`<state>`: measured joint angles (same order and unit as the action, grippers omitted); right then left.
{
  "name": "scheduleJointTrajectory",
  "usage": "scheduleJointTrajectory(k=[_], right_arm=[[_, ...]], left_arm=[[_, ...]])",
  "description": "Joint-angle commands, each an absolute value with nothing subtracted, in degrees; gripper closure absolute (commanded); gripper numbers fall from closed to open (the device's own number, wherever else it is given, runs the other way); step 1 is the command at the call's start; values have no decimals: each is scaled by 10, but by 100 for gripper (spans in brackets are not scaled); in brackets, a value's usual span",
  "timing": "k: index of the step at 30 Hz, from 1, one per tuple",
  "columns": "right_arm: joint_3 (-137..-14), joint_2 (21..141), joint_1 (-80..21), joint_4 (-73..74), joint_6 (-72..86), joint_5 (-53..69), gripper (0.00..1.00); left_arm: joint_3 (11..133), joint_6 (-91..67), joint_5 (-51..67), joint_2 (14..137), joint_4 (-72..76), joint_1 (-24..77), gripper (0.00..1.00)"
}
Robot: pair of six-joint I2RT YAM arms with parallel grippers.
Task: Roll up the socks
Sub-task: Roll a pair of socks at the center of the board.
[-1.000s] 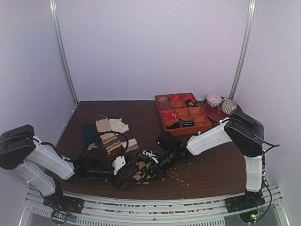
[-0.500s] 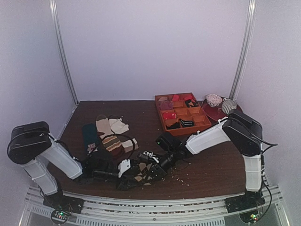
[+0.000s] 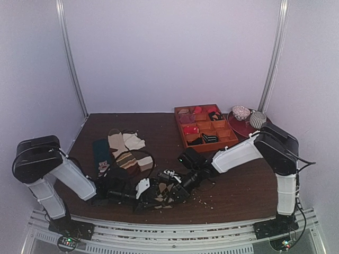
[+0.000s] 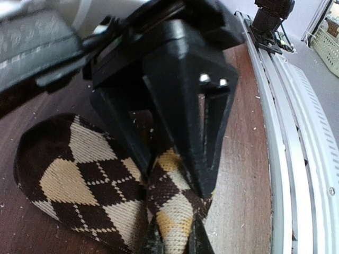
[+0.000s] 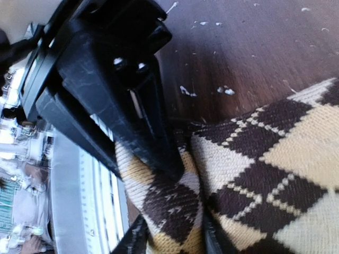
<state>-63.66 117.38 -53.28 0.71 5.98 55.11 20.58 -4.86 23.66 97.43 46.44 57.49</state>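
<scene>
The left gripper [image 4: 174,242] is pinching tight on a narrow fold of the socks [image 4: 85,180], its fingertips all but meeting through the knit. Facing it nose to nose, the right gripper [image 5: 170,241] is clamping the same ridge of fabric, its fingers standing slightly apart with the bunched fold filling the gap. Both pairs of black, wedge-shaped plastic fingers are pressing low against the table [image 3: 238,185].

The socks are lying at the near middle of the table, just inside the metal rail [image 3: 175,225] along the front edge, so little room is showing on that side. To the right, bare dark wood is spreading out, speckled with pale crumbs [image 3: 204,200]. Behind and to the left, the striped socks [image 3: 126,159] and the teal sock [image 3: 99,151] are lying close by; the orange divided tray [image 3: 178,124] is sitting well back.

The left arm is reaching low and rightward, its white forearm sloping down from a raised shoulder. The right arm is folding high at the elbow and angling down-left.

The knit is soft and ribbed — brown, cream and black diamonds crossed by fine stitched lines, with a rounded dark end lying flat.
</scene>
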Motion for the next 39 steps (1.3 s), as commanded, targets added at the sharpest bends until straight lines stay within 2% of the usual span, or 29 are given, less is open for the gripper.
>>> scheduleJointTrajectory(k=[1, 2, 5, 8, 15, 23, 29, 35, 36, 39], right_arm=[[-545, 1094, -536, -20, 68, 381, 59], [-515, 1056, -537, -63, 68, 354, 51], [-427, 955, -545, -192, 44, 285, 45], [-366, 894, -579, -268, -48, 193, 37], [-333, 914, -656, -353, -199, 107, 32], [-391, 983, -680, -321, -246, 88, 31], [-397, 1016, -681, -306, -225, 92, 38], [-422, 1035, -682, -258, -192, 111, 68], [-423, 1037, -681, -257, -184, 120, 71], [-435, 1038, -674, -229, -148, 147, 78]], left_arm=[[244, -110, 234, 985, 321, 573, 100], [249, -120, 239, 988, 296, 571, 100], [248, -162, 273, 999, 256, 557, 100], [233, -209, 326, 1015, 256, 531, 100], [248, -224, 374, 1066, 230, 519, 100], [258, -218, 385, 1078, 226, 518, 100], [255, -215, 391, 1079, 233, 518, 100], [266, -210, 391, 1076, 233, 518, 100], [269, -208, 386, 1075, 230, 518, 98], [277, -200, 355, 1058, 228, 518, 82]])
